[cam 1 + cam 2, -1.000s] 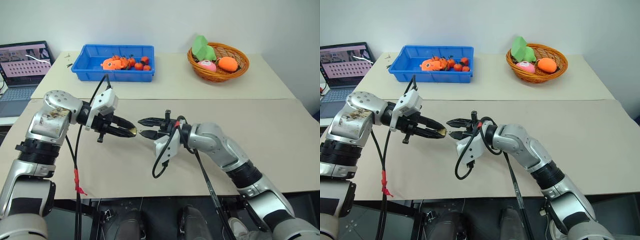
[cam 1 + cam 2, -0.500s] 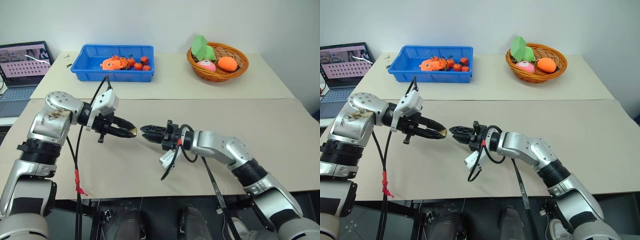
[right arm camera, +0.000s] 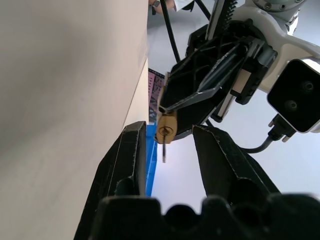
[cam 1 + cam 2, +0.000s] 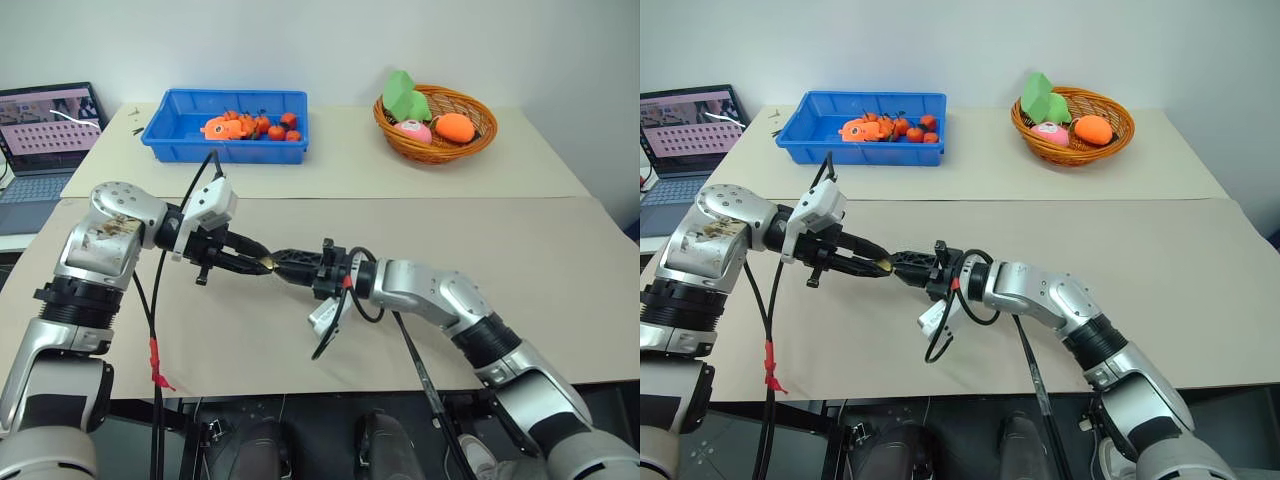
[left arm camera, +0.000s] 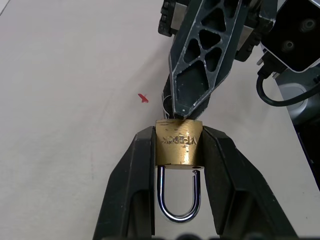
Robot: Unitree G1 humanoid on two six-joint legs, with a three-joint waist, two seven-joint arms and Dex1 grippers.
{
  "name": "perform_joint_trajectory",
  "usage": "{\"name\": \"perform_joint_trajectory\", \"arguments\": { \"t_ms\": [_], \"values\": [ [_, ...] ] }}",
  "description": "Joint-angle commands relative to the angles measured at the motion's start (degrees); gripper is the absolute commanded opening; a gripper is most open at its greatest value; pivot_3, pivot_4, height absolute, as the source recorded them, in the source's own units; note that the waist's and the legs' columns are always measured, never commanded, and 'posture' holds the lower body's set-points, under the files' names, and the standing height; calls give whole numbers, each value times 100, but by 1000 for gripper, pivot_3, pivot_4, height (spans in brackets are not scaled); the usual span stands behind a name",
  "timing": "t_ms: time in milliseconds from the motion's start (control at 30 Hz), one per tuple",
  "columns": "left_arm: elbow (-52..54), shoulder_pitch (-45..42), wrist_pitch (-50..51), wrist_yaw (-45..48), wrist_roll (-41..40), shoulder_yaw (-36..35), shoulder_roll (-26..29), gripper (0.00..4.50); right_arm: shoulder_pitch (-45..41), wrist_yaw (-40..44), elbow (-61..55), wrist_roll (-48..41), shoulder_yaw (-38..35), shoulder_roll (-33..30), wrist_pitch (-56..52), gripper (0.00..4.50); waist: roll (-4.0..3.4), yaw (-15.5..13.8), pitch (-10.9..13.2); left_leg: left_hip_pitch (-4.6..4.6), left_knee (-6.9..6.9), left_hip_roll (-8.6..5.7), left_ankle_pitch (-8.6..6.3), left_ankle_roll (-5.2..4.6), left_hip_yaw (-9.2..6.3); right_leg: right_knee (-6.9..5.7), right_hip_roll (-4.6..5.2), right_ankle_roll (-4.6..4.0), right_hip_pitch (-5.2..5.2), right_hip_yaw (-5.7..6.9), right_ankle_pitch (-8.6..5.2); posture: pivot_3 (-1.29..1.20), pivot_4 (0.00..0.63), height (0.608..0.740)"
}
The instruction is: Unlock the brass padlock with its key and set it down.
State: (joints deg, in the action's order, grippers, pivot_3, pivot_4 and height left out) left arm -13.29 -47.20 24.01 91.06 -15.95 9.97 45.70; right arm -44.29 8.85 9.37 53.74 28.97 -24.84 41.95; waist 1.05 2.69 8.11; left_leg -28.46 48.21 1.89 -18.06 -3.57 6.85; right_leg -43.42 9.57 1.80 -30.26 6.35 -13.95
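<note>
A: So, where is the brass padlock [image 5: 178, 142] at this moment?

B: Up in the air above the worktop [image 4: 560, 250], pinched by its flat sides between the two black fingers of the left hand [image 5: 178, 165]. Its silvery shackle loop points back toward that hand's wrist.

A: And the right hand [image 3: 165, 150]?

B: It faces the left one, tip to tip, with its fingertips right at the keyhole end of the lock. In its own wrist view its fingers stand spread, with a gap between them. A thin key [image 3: 163, 151] sticks out of the lock's keyhole inside that gap; I see no finger touching it.

A: What does the surface look like?

B: Pale beige, in two sections with a seam running across between them. A small red mark [image 5: 144, 98] sits on it beneath the hands.

A: Anything on the far section?

B: A blue tray [image 4: 180, 135] of small orange toys toward the left, and a wicker basket [image 4: 470, 142] with green, pink and orange items toward the right. They stand well apart.

A: And the room?

B: A plain white wall [image 4: 320, 45] behind. An open laptop [image 4: 40, 140] rests on a lower table off the left edge, with its screen lit.
</note>
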Motion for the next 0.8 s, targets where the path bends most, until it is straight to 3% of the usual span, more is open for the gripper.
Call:
{"name": "perform_joint_trajectory", "arguments": {
  "t_ms": [33, 333, 533, 800],
  "values": [
    [76, -175, -46, 14, -64, -119, 65, 833, -138, -28, -66, -119, -15, 108, -37, 1889, 0, -1, 0, 0, 0, 0, 0, 0, 0, 0, 0, 0, 0, 0, 0, 0, 150, 664],
    [82, -181, -41, 2, -63, -124, 66, 833, -119, -1, -60, -141, 12, 122, 5, 1889, 0, 0, 0, 0, 0, -1, 0, 0, 0, -2, 0, -1, 0, 0, 0, 0, 150, 664],
    [92, -182, -33, -8, -62, -120, 66, 833, -87, 32, -63, -217, 17, 121, -5, 123, 0, 0, 0, -1, 0, -1, 0, 0, -1, -3, 0, -1, -1, -1, -1, 0, 150, 664],
    [108, -177, -34, -1, -79, -129, 69, 833, -93, 58, -59, -254, 35, 134, -20, 93, 0, 0, 0, -1, 2, -1, 0, 0, 0, -38, 0, -2, -1, -1, -2, 0, 150, 664]
  ]
}}
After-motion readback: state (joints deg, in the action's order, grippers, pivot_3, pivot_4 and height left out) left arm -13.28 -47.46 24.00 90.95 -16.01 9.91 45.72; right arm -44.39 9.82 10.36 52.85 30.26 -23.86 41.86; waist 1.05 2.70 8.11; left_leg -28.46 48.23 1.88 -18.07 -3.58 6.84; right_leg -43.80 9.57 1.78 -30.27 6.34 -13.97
